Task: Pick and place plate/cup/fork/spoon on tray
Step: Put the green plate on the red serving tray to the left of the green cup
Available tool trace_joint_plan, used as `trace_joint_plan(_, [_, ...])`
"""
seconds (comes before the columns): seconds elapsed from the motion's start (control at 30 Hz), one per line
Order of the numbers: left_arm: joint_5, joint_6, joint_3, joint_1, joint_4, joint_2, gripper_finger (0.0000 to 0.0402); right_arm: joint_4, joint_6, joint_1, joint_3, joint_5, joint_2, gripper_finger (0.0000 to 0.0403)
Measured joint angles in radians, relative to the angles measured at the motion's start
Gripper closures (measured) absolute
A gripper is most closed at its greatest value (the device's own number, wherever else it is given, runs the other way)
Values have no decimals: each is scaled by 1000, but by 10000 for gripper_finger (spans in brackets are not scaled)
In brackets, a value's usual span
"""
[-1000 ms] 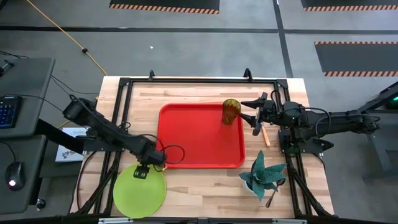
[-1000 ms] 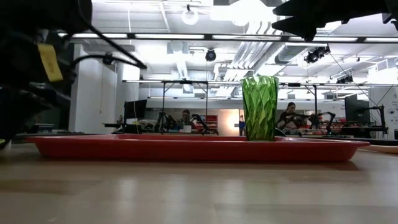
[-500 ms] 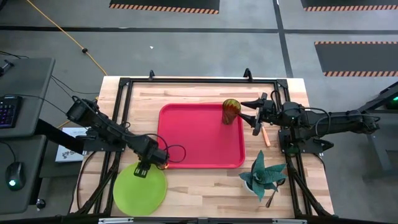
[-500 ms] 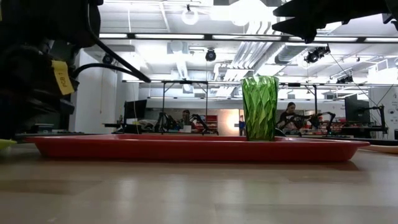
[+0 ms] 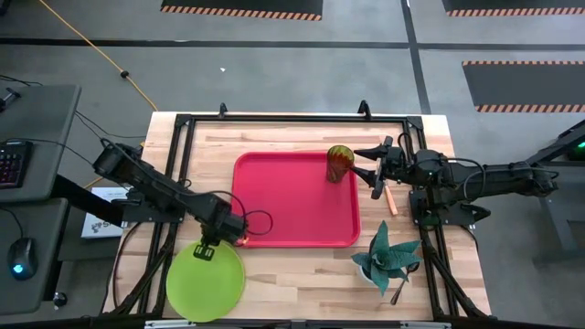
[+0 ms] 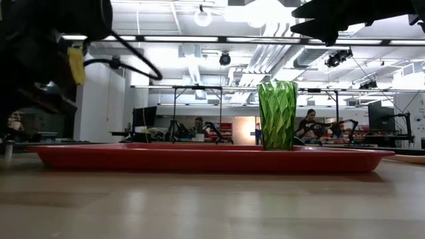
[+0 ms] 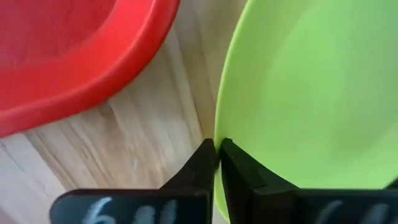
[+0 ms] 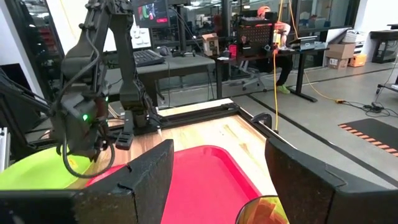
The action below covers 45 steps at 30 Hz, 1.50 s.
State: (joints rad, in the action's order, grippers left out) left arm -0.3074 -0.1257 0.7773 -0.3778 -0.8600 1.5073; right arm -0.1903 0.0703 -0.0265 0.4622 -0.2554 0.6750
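Two end effectors: left (image 7: 217,152) clenched on lime plate (image 5: 205,279) rim beside red tray (image 5: 294,239), right (image 5: 376,164) released near cup (image 5: 340,164).

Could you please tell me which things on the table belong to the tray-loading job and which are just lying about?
Job: tray; cup standing on it; plate, its rim pinched by the left hand; fork beside the tray, under the open right hand.
Lying about: teal star-shaped plant.
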Motion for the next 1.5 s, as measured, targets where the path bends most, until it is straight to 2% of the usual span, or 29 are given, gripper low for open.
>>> trace_joint_plan(0.27, [-69, 12, 49, 42, -42, -146, 401, 9, 0, 0, 0, -3, 0, 158])
trace_joint_plan(0.47, [-57, -31, 89, 83, -36, -236, 401, 8, -1, 0, 0, -3, 0, 158])
trace_joint_plan(0.77, [-5, -22, 98, 91, -19, -263, 401, 8, 0, 0, 0, -3, 0, 158])
trace_joint_plan(1.07, [-2, -30, 98, 106, 51, -263, 401, 8, 10, 0, 0, -3, 0, 158])
trace_joint_plan(1.2, [-1, -75, 99, 176, 154, -263, 401, 9, 11, 0, 0, -3, 0, 158])
trace_joint_plan(1.5, [-74, 0, 224, 364, 163, -262, 401, 24, 12, 0, 0, -3, 0, 158])
